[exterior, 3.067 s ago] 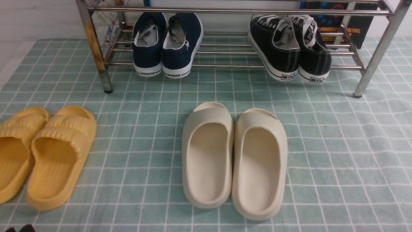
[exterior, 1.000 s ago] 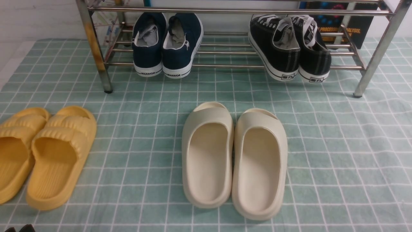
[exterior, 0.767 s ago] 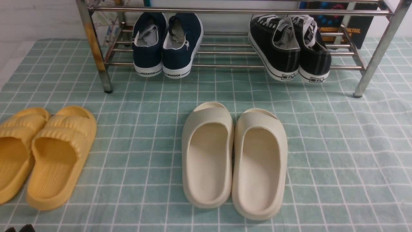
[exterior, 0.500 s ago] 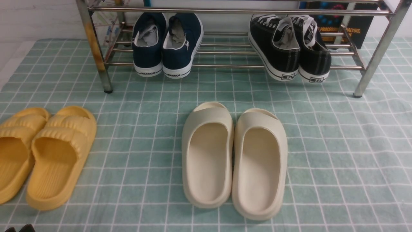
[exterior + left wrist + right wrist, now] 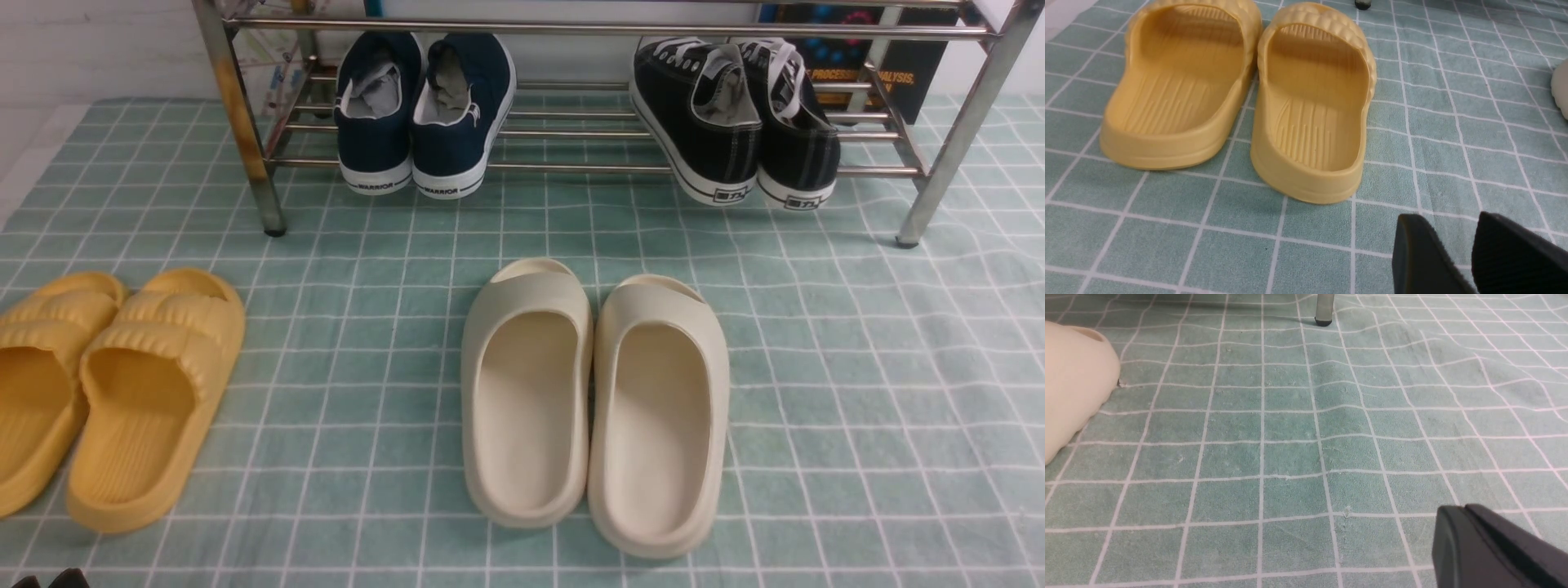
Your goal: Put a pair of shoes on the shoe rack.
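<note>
Resting Paired, Apparently Racked for Tidiness

Black canvas sneakers (image 5: pixel 731 151) sit heels-out on the chrome shoe rack (image 5: pixel 571 168), upper right of the front view, presumably already placed. Only the wrist views reveal claw states: left gripper (image 5: pixel 1449 214) spread, empty; right gripper (image 5: pixel 1457 506) just starting to open, holding nothing.

Black white-laced sneakers (image 5: pixel 735 122), side by side on the chrome rack's (image 5: pixel 571 167) lower shelf

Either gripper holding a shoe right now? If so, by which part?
Nothing held. The left gripper's fingers have no shoe between them, and the right gripper's fingers show none either.
</note>
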### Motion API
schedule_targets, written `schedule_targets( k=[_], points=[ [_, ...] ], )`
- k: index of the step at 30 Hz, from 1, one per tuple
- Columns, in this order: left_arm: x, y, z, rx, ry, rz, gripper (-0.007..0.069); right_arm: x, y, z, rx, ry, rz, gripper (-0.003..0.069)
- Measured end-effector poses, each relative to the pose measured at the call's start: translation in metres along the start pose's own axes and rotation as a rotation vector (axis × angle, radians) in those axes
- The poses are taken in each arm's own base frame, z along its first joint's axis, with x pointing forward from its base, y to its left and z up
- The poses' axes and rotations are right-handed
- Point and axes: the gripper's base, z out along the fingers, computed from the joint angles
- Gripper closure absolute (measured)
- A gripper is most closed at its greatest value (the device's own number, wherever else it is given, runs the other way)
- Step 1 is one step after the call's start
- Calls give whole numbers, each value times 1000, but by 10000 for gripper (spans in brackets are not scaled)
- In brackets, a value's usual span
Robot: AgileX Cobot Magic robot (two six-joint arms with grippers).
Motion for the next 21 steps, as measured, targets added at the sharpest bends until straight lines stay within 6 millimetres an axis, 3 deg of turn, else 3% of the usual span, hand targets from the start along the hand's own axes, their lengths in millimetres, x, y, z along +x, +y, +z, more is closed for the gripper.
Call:
schedule_targets(
  k=[21],
  points=[
    [0, 0, 0, 0, 0, 0, 396, 0, 0, 0, 1, 0, 0, 588]
  ],
)
